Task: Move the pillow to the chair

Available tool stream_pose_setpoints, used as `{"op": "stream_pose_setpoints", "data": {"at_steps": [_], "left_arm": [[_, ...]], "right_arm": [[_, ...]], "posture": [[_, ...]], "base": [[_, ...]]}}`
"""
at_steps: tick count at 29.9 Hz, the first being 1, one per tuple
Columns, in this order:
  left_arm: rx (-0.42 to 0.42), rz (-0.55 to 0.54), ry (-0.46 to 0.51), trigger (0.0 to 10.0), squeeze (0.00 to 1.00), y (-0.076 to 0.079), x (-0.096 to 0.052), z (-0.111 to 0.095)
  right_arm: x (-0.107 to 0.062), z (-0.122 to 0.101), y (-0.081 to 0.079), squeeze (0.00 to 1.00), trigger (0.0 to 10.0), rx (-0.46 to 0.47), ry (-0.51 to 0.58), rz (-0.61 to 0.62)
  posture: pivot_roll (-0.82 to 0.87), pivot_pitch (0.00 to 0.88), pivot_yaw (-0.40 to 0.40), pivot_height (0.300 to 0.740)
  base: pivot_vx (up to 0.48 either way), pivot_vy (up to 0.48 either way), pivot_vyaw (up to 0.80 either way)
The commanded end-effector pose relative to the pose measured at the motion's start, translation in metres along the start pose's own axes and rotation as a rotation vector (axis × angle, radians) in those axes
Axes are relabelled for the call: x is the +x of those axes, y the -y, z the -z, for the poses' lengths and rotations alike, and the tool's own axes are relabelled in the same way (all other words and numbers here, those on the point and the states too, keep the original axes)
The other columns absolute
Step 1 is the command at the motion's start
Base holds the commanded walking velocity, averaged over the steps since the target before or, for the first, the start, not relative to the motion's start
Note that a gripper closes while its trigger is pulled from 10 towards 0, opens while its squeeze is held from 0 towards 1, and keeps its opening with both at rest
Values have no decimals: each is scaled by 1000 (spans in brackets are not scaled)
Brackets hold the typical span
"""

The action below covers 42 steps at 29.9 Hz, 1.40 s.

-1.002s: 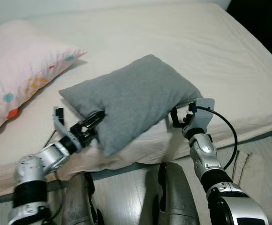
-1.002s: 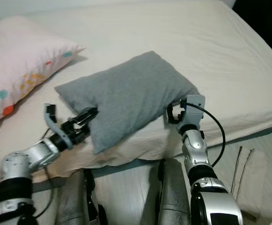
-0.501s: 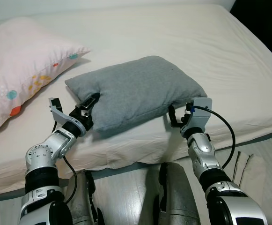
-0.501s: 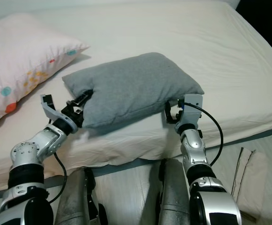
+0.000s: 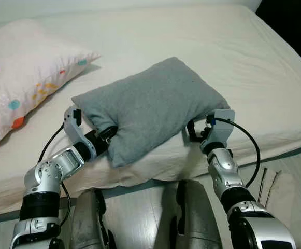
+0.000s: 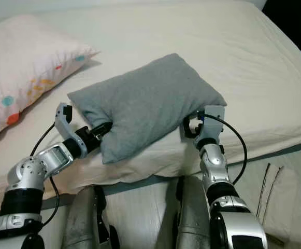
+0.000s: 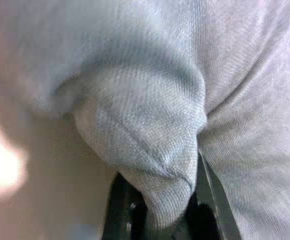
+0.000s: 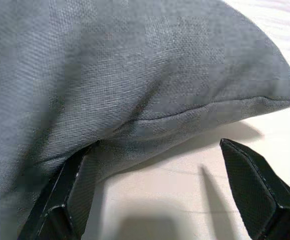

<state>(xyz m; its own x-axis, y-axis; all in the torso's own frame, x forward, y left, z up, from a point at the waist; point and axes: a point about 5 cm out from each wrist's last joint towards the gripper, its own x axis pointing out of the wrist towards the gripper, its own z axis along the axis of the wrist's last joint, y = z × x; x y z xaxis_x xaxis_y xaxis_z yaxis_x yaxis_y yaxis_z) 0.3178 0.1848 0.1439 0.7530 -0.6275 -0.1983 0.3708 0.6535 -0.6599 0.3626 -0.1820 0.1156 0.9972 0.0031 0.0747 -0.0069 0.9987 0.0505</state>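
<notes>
A grey pillow point(image 5: 150, 106) lies slantwise on the cream bed point(image 5: 228, 46), close to its near edge. My left gripper point(image 5: 106, 136) is at the pillow's near left corner. In the left wrist view a fold of the grey pillow point(image 7: 149, 150) is pinched between the two black fingers point(image 7: 126, 210), so the left gripper point(image 7: 159, 202) is shut on it. My right gripper point(image 5: 194, 129) is at the pillow's right end. In the right wrist view that gripper point(image 8: 158, 146) is open wide, with one finger point(image 8: 60, 200) tucked under the pillow's edge point(image 8: 135, 75) and the other above the sheet.
A pink pillow with coloured dots point(image 5: 20, 72) lies at the bed's left. My grey legs point(image 5: 191, 218) stand against the bed's near edge. On the floor at the right lie a pale cloth and thin sticks point(image 5: 274, 181).
My left gripper has turned but hardly shifted at the pillow's left end. The pillow has turned and bunched, and its far corner has risen. The right gripper has hardly moved.
</notes>
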Motion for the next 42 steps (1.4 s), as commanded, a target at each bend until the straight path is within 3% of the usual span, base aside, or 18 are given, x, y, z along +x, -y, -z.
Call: {"op": "stream_pose_setpoints", "data": {"at_steps": [1,4,6,7,8,11,12,22,25,29,30,31,32,33,36,41,42], "left_arm": [[30,6,-141,0,0,-7,-13,13],[80,-3,-168,0,0,-13,-25,5],[163,-50,-175,0,0,-26,-49,-19],[163,-50,-175,0,0,-26,-49,-19],[216,-61,-192,0,0,-31,-61,-29],[216,-61,-192,0,0,-31,-61,-29],[303,-83,-253,0,0,-39,-78,-41],[371,-151,-313,0,0,-53,-90,-45],[493,-270,-419,0,0,-70,-101,-43],[534,-304,-445,0,0,-74,-101,-42],[571,-321,-452,0,0,-76,-99,-40],[571,-321,-452,0,0,-76,-99,-40],[590,-323,-442,0,0,-75,-93,-37],[590,-323,-442,0,0,-75,-93,-37],[615,-306,-409,0,0,-74,-76,-26],[622,-302,-401,0,0,-73,-72,-23],[634,-295,-394,0,0,-73,-69,-21]], "right_arm": [[-1,-2,4,0,10000,42,28,26],[-1,-5,5,0,10000,59,54,37],[1,-12,11,0,10000,72,95,77],[1,-12,11,0,10000,72,95,77],[1,-15,16,0,10000,79,110,108],[1,-15,16,0,10000,79,110,108],[-1,-18,27,0,10000,71,133,181],[-3,-22,40,0,10000,41,148,263],[-3,-24,52,0,10000,39,132,315],[-1,-19,53,0,10000,80,82,301],[2,-12,48,0,10000,155,21,235],[2,-12,48,0,10000,155,21,235],[4,-4,36,0,10000,246,-36,140],[4,-4,36,0,10000,246,-36,140],[6,5,0,0,10000,489,-78,-92],[6,6,-7,0,10000,540,-81,-141],[5,9,-16,0,10000,592,-99,-201]], "posture": [[42,287,-14,557],[45,283,-15,557],[47,280,-14,557],[47,280,-14,557],[52,277,-14,557],[52,277,-14,557],[50,269,-13,557],[44,267,-13,557],[41,261,-25,557],[41,260,-28,557],[44,259,-29,557],[44,259,-29,557],[42,257,-30,557],[42,257,-30,557],[43,257,-31,557],[43,259,-32,557],[42,259,-32,557]], "base": [[0,0,0],[0,0,0],[0,0,0],[0,0,0],[0,0,0],[0,0,0],[0,0,0],[0,0,0],[0,0,0],[0,0,0],[0,0,0],[0,0,0],[0,0,0],[0,0,0],[0,0,0],[0,0,0],[0,0,0]]}}
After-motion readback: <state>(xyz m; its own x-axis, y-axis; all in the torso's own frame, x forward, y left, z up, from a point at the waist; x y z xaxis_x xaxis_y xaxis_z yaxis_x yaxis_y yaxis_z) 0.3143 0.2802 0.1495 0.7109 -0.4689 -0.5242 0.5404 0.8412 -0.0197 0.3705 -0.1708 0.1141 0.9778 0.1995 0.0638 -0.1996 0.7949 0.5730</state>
